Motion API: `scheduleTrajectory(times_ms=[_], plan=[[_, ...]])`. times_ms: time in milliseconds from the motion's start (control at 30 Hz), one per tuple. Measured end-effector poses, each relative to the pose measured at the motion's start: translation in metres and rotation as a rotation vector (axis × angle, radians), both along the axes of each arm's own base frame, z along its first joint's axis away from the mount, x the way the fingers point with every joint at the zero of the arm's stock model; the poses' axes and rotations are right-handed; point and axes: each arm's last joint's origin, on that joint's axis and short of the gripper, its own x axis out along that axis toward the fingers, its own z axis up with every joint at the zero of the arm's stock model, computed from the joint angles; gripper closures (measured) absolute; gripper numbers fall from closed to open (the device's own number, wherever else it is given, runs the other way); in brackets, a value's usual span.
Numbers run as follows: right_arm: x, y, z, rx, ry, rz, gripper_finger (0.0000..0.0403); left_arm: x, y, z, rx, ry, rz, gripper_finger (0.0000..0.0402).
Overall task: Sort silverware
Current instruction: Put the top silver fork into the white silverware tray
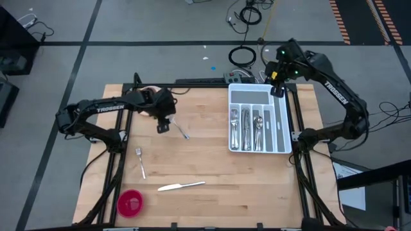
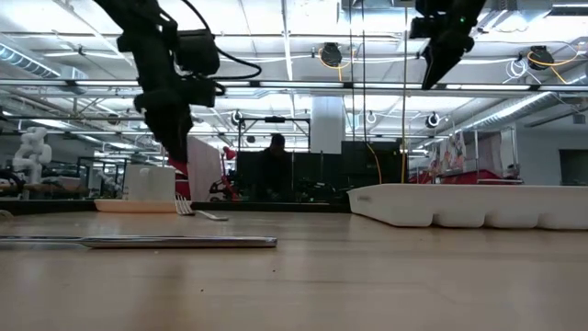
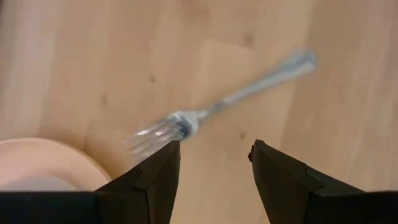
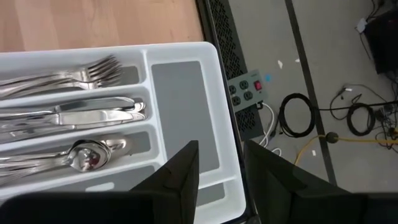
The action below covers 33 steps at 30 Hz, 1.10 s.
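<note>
Steel and slim, the knife [image 1: 182, 186] nearest and two forks [image 1: 140, 162] beyond lie flat on the counter [image 1: 205, 167], likely slippery; the released left claw [image 3: 214, 163] hovers over one fork [image 3: 224, 102], best pinched mid-handle. Right claw [image 4: 221, 163], parted and empty, hangs above the tray [image 1: 286, 125].

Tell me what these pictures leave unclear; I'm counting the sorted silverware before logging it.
- Pieces in the cutlery tray: too small in the high view to count; the right wrist view cuts the handles off.
- Low view: the tray wall hides its contents.
- Fork under the open left gripper: tines blurred in the left wrist view.
- Pale dish: cut off by the edge and a finger.
</note>
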Motion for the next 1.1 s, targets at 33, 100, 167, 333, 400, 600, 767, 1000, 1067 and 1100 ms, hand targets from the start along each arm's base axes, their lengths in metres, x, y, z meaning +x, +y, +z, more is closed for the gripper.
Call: scheduleTrajectory(times_ms=[33, 100, 167, 333, 400, 600, 767, 1000, 1067, 1100], plan=[[0.001, -0.001, -0.001, 0.002, 0.004, 0.003, 0.0284, 0.000, -0.002, 0.001, 0.003, 0.015, -0.033, 0.0201], [0.002, -0.003, -0.003, 0.003, 0.015, 0.014, 0.0284, 0.001, -0.006, 0.001, 0.027, 0.026, -0.120, 0.0201], [0.003, -0.005, -0.004, 0.005, 0.023, 0.020, 0.0284, 0.004, -0.007, 0.002, 0.083, 0.034, -0.193, 0.0201], [0.006, -0.008, -0.008, 0.027, 0.026, 0.002, 0.0284, 0.010, -0.002, 0.005, 0.210, 0.012, -0.199, 0.0201], [0.007, -0.009, -0.009, 0.035, 0.023, -0.009, 0.0284, 0.012, 0.000, 0.007, 0.238, -0.008, -0.196, 0.0201], [0.008, -0.010, -0.011, 0.076, -0.008, -0.084, 0.0284, 0.016, 0.003, 0.009, 0.292, -0.044, -0.202, 0.0201], [0.008, -0.010, -0.011, 0.091, -0.023, -0.113, 0.0284, 0.019, 0.002, -0.002, 0.308, 0.023, -0.538, 0.0201], [0.008, -0.010, -0.011, 0.114, -0.043, -0.161, 0.0284, 0.030, 0.007, -0.038, 0.281, 0.159, -0.820, 0.0201], [0.008, -0.010, -0.011, 0.122, -0.042, -0.170, 0.0284, 0.032, 0.008, -0.047, 0.263, 0.183, -0.864, 0.0201], [0.007, -0.010, -0.011, 0.126, -0.041, -0.173, 0.0284, 0.033, 0.009, -0.050, 0.255, 0.193, -0.879, 0.0201]])
